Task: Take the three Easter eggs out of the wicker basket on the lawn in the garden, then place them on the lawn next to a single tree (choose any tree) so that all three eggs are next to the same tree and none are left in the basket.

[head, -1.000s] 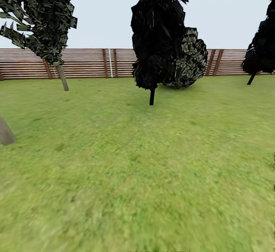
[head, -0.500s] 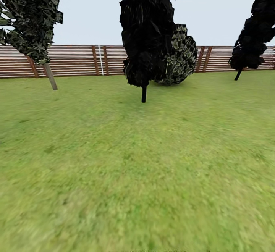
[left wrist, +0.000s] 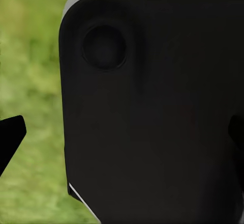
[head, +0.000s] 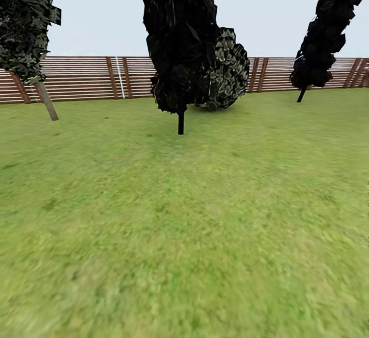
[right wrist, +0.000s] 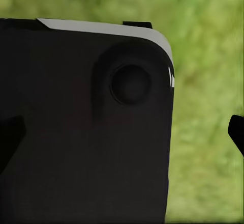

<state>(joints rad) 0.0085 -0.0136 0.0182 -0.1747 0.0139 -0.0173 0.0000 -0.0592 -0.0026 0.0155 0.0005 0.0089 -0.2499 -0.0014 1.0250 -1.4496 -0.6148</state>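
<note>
The lawn (head: 184, 215) spreads green with yellowish patches across the head view. At its far left stands a tree with a pale, leaning trunk (head: 47, 101) and green-and-white leaves. The three Easter eggs and the wicker basket are out of view. In the left wrist view my left gripper (left wrist: 122, 137) is open, one dark fingertip (left wrist: 10, 138) at each side edge, a black robot housing (left wrist: 152, 107) behind and grass beyond. In the right wrist view my right gripper (right wrist: 122, 135) is open too, its fingertip (right wrist: 237, 132) over grass. Nothing is between either pair of fingers.
A near-black conical tree (head: 179, 46) rises mid-lawn on a thin trunk, with a rounded leafy shrub (head: 228, 71) just behind it. A second dark tree (head: 323, 30) stands at the far right. A brown slat fence (head: 82, 77) closes the back of the garden.
The whole head view has slid left and slightly up, so the camera has turned right. A pale trunk at the near left has left the picture; the right dark tree shows more.
</note>
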